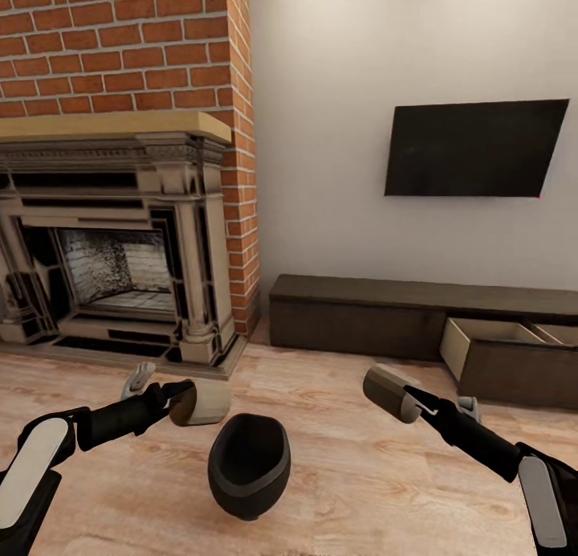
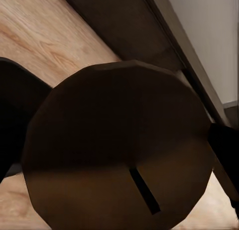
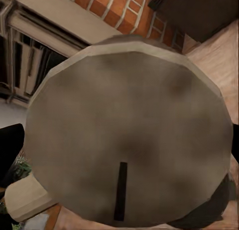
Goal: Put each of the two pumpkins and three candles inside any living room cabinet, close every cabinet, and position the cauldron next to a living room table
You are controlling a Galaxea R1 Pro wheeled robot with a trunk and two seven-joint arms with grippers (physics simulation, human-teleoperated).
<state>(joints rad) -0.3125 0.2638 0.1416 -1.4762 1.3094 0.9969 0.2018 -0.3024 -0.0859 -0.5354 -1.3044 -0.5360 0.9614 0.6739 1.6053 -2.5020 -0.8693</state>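
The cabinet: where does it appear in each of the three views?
Head view: the cabinet runs along the wall at right, one drawer open.
Left wrist view: dark band behind the left candle, between wood floor and wall.
Right wrist view: dark block beside the brick column, past the right candle.
Shared landmark: the wood floor before it.

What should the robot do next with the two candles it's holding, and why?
Probably roll right toward the cabinet and bring the right gripper with its candle over the open drawer. The left gripper also holds a candle, and that drawer is already pulled out, off to the right.
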